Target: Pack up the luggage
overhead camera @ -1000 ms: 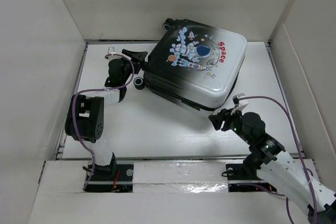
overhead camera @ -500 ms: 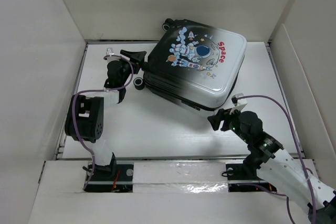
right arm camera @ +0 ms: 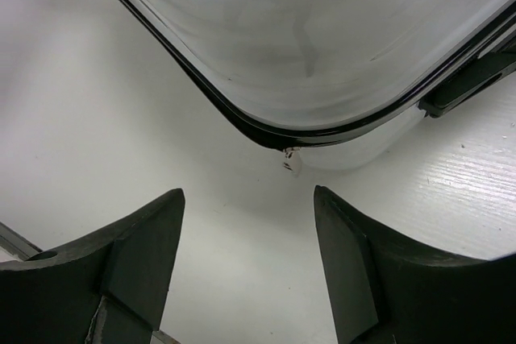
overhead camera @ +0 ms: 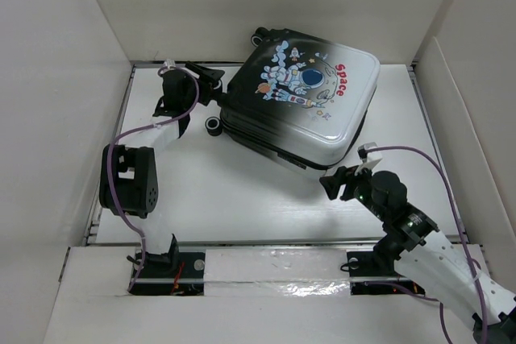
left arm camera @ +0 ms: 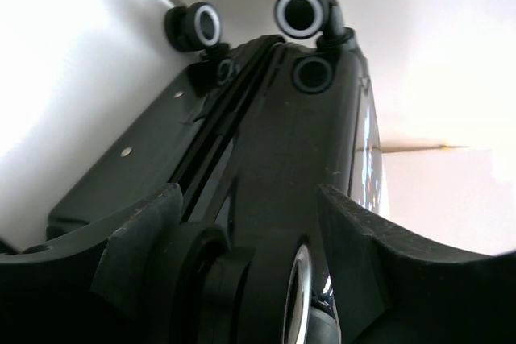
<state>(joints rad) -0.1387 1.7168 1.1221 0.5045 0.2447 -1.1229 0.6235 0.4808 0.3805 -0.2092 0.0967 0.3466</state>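
The luggage (overhead camera: 306,94) lies closed at the back of the table, astronaut side up, black shell fading to white. My left gripper (overhead camera: 214,78) is at its front-left corner. In the left wrist view my left gripper (left arm camera: 248,199) is open, with one black wheel (left arm camera: 282,279) between its fingers, and two more wheels (left arm camera: 300,11) show beyond. My right gripper (overhead camera: 329,187) is open and empty just off the near-right white corner. In the right wrist view the luggage's zipper pull (right arm camera: 290,163) hangs ahead of the open right gripper (right arm camera: 248,199).
White walls box in the table on the left, back and right. A raised white ledge (overhead camera: 266,267) runs along the near edge by the arm bases. A loose-looking wheel (overhead camera: 214,125) of the luggage sticks out at its left side.
My left gripper has shifted only slightly at the luggage's left corner. My right gripper has barely shifted. The luggage stays in place.
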